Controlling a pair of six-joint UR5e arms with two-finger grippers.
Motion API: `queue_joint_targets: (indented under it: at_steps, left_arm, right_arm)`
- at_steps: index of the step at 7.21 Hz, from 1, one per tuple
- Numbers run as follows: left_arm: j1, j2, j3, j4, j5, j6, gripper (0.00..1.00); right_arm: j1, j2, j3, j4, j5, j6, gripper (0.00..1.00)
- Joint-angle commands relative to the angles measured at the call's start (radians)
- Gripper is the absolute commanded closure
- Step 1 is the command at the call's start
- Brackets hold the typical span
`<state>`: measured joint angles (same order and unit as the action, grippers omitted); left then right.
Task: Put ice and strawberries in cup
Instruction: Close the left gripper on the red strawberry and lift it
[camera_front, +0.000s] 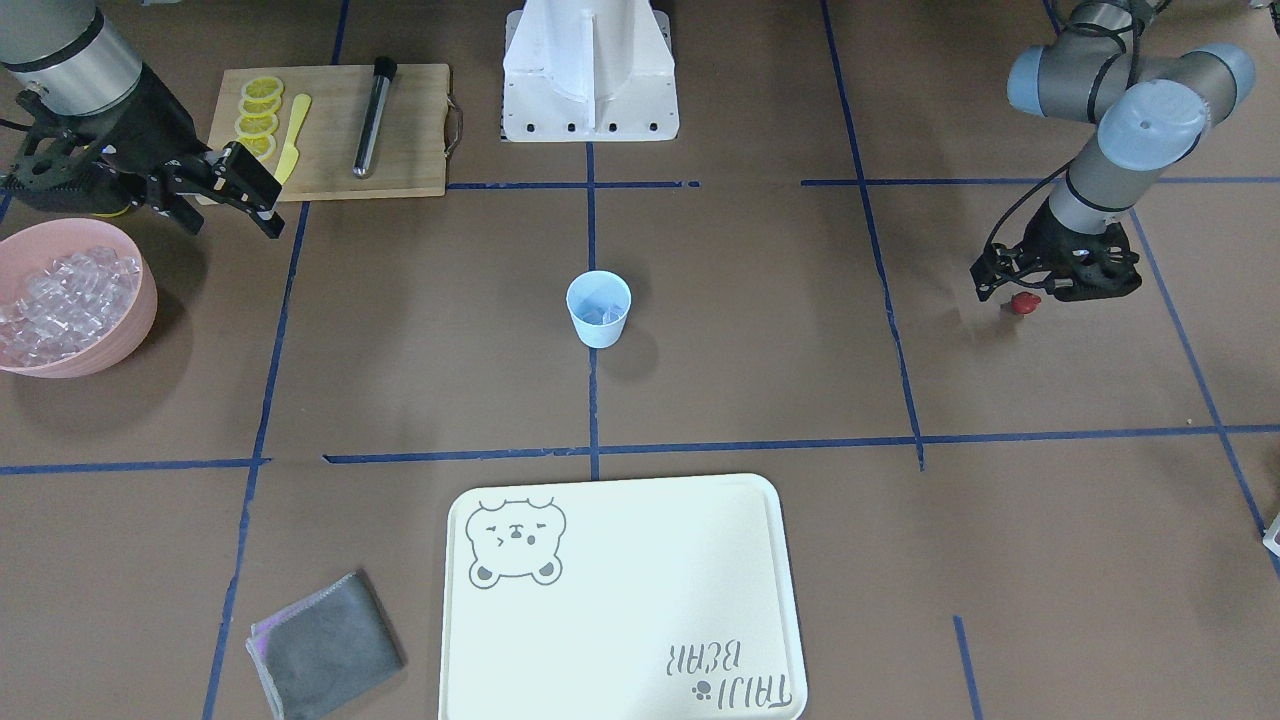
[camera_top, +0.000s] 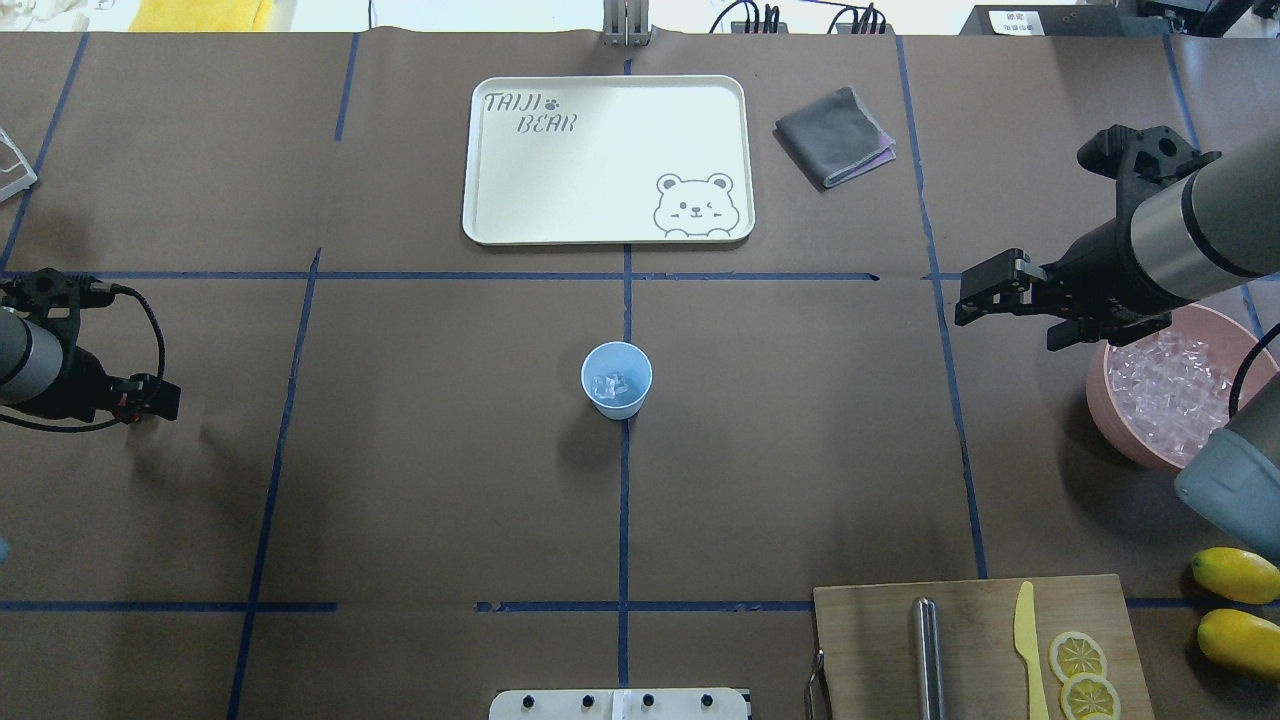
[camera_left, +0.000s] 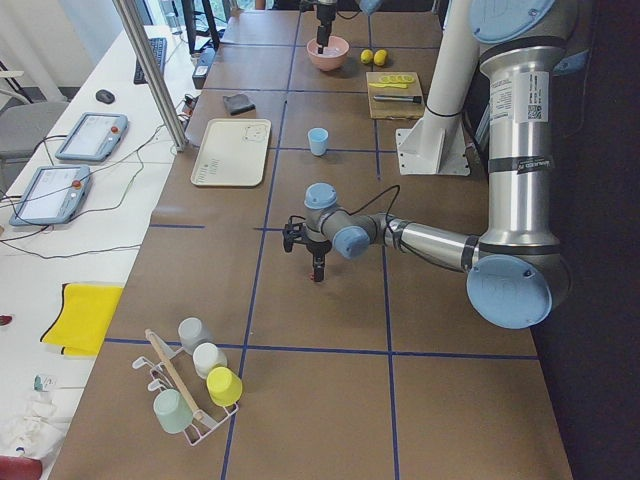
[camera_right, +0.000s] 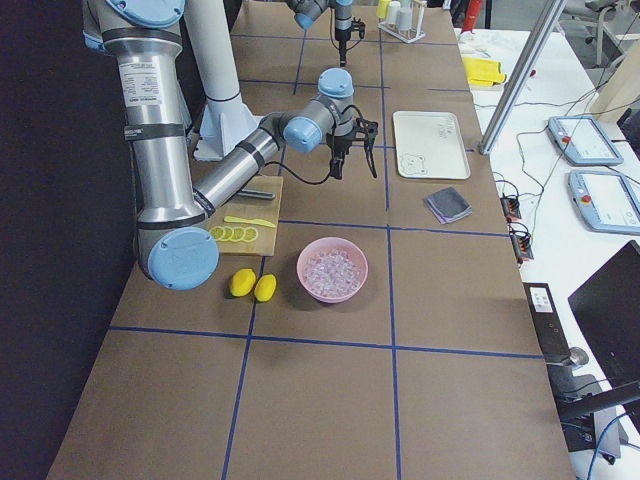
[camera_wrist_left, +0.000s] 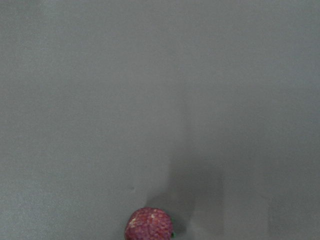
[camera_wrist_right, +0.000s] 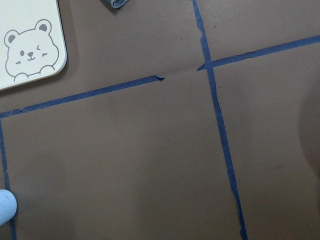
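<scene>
A: Left gripper (camera_front: 1012, 297)?
B: Front view, right side. Jaws open at strawberry (camera_front: 1023, 303).
A: Right gripper (camera_front: 268, 212)?
B: Upper left, jaws apart, near pink bowl (camera_front: 140, 300). Cup (camera_front: 599, 309) centre, ice (camera_top: 612, 386) inside.

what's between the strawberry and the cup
Only bare brown table paper, crossed by one blue tape line, separates the strawberry from the cup. The front-facing view shows this whole stretch.

Ice (camera_top: 611, 386) lies in the cup (camera_top: 619, 410), tray (camera_top: 600, 160) beyond it, bowl (camera_front: 135, 330) to its right.
</scene>
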<state>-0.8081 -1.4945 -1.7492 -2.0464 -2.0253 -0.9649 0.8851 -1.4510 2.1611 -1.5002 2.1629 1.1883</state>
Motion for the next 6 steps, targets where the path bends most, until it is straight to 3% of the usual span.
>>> queue_joint_targets:
  at_steps: [1, 5, 6]
  left_arm:
    - [0.000, -0.001, 0.010, 0.000, 0.002, 0.003, 0.05]
    - [0.000, -0.001, 0.022, 0.002, 0.004, 0.003, 0.11]
    - [0.001, -0.003, 0.022, 0.003, 0.005, 0.002, 0.21]
  right_arm:
    - [0.000, 0.000, 0.002, 0.000, 0.000, 0.000, 0.01]
    - [0.000, 0.000, 0.003, 0.000, 0.000, 0.000, 0.01]
    - [0.000, 0.000, 0.003, 0.000, 0.002, 0.000, 0.01]
